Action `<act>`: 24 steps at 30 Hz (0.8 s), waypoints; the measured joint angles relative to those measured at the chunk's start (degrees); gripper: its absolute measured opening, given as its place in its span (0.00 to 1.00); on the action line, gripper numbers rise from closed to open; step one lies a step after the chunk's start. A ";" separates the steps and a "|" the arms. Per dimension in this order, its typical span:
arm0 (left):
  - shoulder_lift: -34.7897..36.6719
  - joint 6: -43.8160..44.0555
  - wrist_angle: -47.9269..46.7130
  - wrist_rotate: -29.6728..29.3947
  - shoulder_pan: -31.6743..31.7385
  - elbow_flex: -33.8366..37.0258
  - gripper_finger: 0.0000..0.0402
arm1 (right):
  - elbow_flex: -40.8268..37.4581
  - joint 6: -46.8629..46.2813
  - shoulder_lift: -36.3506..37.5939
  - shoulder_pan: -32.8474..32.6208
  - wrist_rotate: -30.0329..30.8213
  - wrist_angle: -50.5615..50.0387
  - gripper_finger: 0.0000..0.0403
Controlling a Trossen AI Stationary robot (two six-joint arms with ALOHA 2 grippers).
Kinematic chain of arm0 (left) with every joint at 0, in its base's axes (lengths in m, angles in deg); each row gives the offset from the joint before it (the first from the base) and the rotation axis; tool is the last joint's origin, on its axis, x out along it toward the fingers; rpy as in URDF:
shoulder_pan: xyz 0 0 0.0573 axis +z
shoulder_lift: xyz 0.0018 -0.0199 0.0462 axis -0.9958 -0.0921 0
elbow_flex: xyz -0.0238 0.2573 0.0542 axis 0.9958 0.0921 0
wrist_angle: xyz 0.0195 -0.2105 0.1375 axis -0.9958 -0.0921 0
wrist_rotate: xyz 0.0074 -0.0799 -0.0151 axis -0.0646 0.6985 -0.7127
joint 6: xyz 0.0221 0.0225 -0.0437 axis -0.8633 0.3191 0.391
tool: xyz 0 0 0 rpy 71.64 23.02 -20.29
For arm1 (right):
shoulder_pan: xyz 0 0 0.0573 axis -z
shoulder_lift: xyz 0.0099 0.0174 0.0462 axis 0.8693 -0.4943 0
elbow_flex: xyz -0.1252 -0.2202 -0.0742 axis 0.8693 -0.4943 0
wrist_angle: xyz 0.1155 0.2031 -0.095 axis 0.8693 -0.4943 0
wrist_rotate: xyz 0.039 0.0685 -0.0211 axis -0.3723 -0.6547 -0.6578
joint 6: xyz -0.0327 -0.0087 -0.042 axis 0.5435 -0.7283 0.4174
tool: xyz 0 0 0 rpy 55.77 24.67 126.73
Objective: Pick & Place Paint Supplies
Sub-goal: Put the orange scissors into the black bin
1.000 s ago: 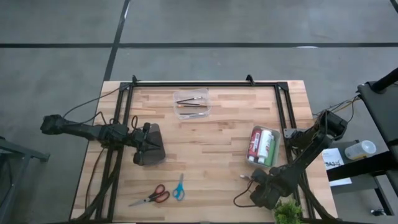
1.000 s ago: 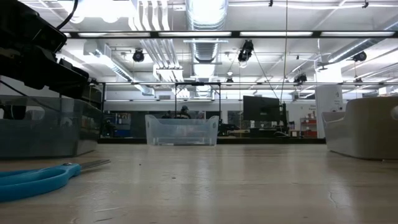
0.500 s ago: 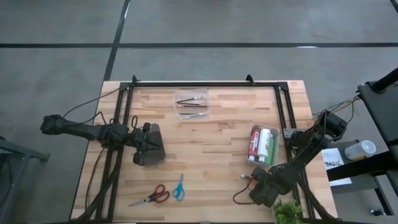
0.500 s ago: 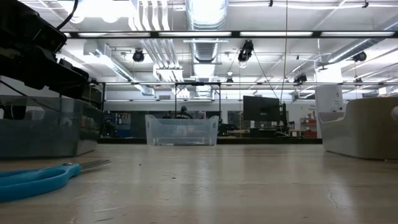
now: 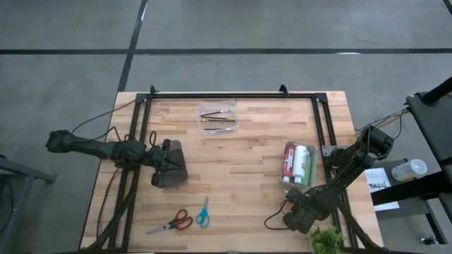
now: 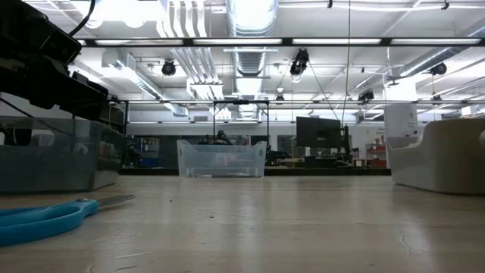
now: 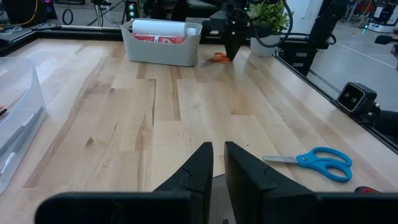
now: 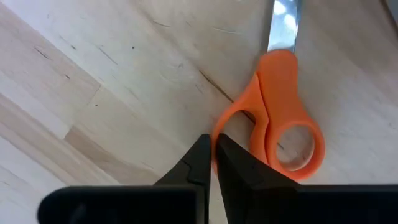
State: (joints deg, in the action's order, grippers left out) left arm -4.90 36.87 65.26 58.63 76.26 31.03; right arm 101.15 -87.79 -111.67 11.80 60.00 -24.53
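Your right gripper is closed on the handle loop of the orange scissors at the table's five o'clock, apparently gripping it for lifting.

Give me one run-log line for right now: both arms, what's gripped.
left gripper: parked above table, nothing held | right gripper: shut on orange scissors handle, near table edge | paint bottles: in bin
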 joint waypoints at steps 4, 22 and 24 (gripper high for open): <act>0.00 0.00 0.00 0.00 0.00 -0.01 0.13 | 0.00 -0.34 0.00 0.00 0.16 0.07 0.03; 0.04 0.00 0.00 0.00 0.01 -0.02 0.13 | 6.05 6.41 -0.23 0.01 5.75 -0.99 0.03; 0.04 0.00 0.00 0.01 0.01 -0.02 0.13 | 7.19 8.00 -0.17 0.03 7.09 -1.19 0.03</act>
State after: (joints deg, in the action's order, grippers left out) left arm -4.86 36.87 65.26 58.64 76.27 31.02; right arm 108.34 -79.78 -111.85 11.83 67.09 -25.71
